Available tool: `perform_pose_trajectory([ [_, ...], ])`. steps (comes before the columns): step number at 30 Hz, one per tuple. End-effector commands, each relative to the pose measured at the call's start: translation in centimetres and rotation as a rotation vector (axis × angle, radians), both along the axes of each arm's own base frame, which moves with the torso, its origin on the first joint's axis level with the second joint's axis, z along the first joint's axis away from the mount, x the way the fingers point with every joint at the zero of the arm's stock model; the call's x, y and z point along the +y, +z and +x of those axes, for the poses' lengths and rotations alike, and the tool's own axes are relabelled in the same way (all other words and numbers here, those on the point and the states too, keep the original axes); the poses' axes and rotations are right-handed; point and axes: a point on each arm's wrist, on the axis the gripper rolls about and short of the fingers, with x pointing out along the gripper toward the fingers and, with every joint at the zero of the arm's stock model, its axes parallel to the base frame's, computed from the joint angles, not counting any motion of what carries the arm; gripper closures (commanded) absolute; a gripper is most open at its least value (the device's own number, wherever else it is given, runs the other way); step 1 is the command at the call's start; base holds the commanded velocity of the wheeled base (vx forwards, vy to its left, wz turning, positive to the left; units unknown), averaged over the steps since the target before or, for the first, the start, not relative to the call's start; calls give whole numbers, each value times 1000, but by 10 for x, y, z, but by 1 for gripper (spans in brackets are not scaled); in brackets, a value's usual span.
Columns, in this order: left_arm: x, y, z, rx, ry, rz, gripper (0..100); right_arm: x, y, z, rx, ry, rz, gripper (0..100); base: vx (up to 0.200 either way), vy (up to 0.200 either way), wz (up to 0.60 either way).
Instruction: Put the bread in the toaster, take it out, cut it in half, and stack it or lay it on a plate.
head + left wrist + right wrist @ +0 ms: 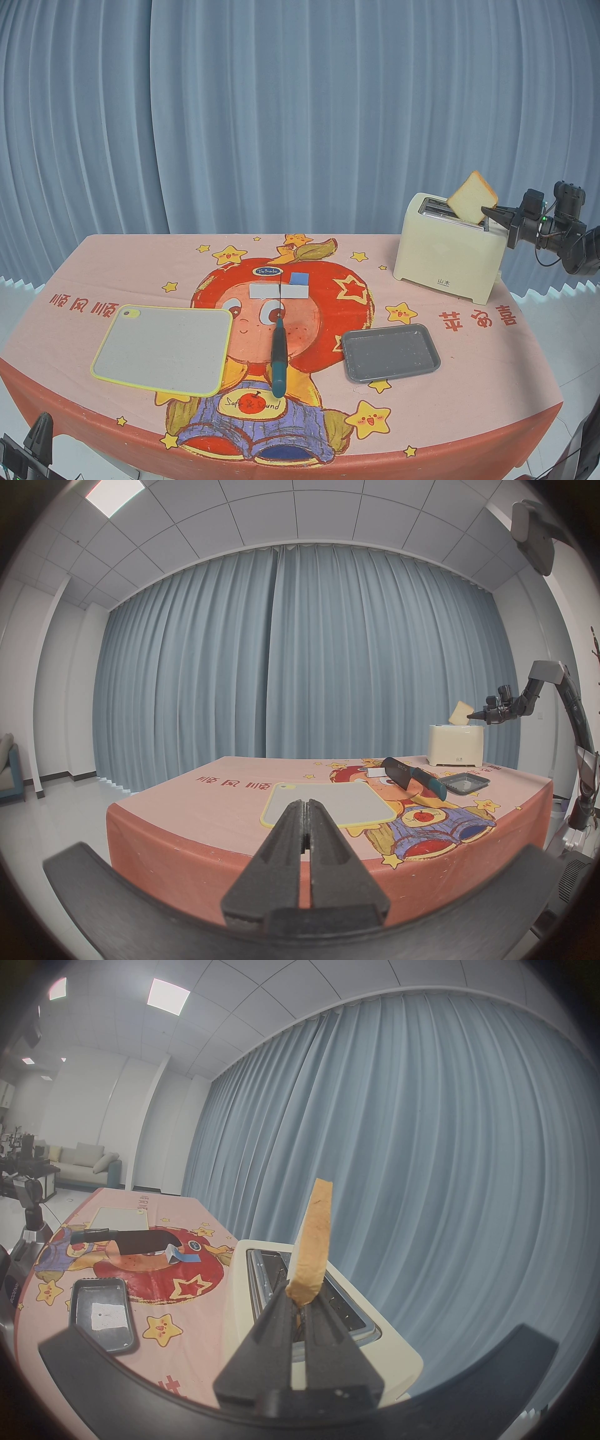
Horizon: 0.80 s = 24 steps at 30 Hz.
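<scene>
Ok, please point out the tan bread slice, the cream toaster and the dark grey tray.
tan bread slice (473,197): head view, its face.
cream toaster (447,259): head view, front wall.
dark grey tray (389,352): head view, bare floor.

Right gripper (485,212) raised, fingers pinching bread (472,197); left gripper (306,805) low, fingers together

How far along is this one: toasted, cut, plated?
Done: nothing certain. In hand: the right gripper is shut on the bread, held over the toaster slots; going in or coming out, I cannot tell. Left: cutting, since the knife and cutting board lie untouched, and plating on the grey tray.
</scene>
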Motion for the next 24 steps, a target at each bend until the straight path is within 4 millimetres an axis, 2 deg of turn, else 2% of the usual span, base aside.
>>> perform_pose_trajectory([
  [1,0,-5,0,3,1,-1,100,1,-6,3,11,2,2,100,0,0,0],
  [24,0,-5,0,3,1,-1,100,1,-5,3,9,1,0,100,0,0,0],
])
